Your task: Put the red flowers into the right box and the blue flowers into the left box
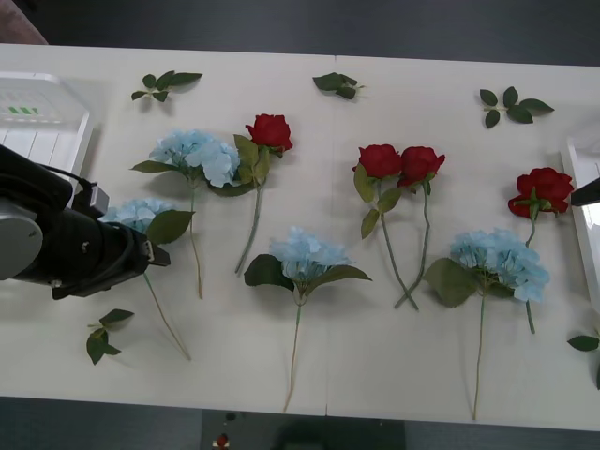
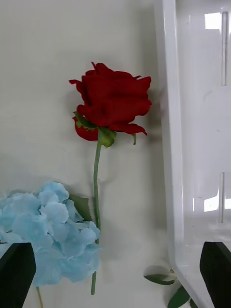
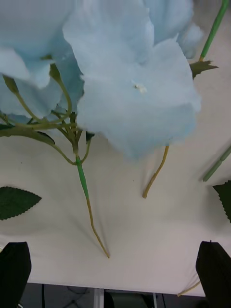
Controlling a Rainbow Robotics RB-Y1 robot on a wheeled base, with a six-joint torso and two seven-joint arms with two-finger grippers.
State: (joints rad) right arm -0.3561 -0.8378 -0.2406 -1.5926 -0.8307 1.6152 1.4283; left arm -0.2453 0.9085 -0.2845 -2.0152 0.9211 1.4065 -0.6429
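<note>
Hovering low over the table's (image 1: 375, 366) near left side, the left gripper (image 3: 115, 269) has its black fingers (image 3: 14, 269) spread wide apart, holding nothing, just above a pale blue flower (image 1: 136, 214). Three more blue flowers (image 1: 305, 255) lie across the table's middle, two nearer the robot, one farther back. Four red flowers (image 1: 398, 164) lie beyond and among them. At the right side, the right gripper (image 2: 115, 272) is also spread open and empty, beside the rightmost red rose (image 2: 113, 103) and the right box (image 2: 168, 144). The left box (image 1: 42, 117) sits at the far left. Loose leaf sprigs (image 1: 337, 84) dot the far edge.
</note>
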